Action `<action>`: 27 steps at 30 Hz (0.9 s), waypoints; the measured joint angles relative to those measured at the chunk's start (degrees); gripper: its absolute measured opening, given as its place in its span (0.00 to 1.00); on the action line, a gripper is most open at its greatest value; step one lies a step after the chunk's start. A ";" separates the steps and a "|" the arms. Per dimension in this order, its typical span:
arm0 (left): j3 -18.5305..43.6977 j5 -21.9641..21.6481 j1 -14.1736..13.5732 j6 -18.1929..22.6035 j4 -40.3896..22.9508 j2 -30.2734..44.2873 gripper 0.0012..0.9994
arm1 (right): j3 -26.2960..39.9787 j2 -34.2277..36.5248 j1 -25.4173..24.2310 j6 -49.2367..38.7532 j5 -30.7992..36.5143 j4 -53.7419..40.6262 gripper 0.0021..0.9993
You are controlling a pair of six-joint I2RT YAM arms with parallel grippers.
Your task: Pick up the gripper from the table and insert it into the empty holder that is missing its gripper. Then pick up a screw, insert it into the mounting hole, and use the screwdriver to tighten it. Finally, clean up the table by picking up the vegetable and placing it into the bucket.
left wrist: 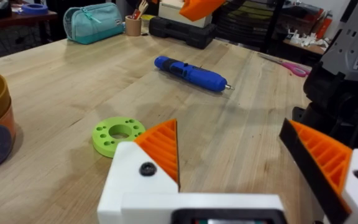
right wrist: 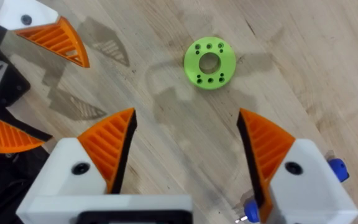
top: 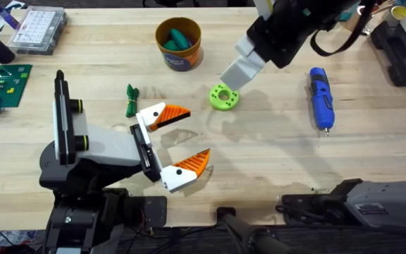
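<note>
- My left tool (top: pixel 177 144) gapes wide, holding nothing; the vegetable (top: pixel 130 99) lies on the counter (top: pixel 273 152) near its 10 o'clock.
- My right tool (right wrist: pixel 188 152) is also wide, above the green ring (top: pixel 223 97); the screwdriver (top: pixel 321 97) lies at 3 o'clock.

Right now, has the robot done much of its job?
A fair part. The gripper finger is fitted, but the vegetable lies on the table, not in the bucket, and the screwdriver lies untouched. In hand: nothing, since the left gripper and right gripper are both open and empty. The screwing and tidying remain.
</note>
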 joint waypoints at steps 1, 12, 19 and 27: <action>0.00 0.00 0.00 -0.01 0.05 0.00 0.99 | 0.00 0.01 0.00 -0.01 -0.01 -0.16 0.98; 0.00 0.00 0.00 -0.02 0.08 0.00 0.99 | 0.00 0.03 1.40 -2.18 -3.73 -4.76 0.98; 0.00 0.01 0.00 -0.02 0.08 0.00 0.99 | -0.02 0.03 2.51 -3.92 -6.58 -6.42 0.98; 0.00 0.02 0.00 -0.02 0.08 0.00 0.99 | -0.02 0.03 2.51 -4.58 -8.20 -6.55 0.98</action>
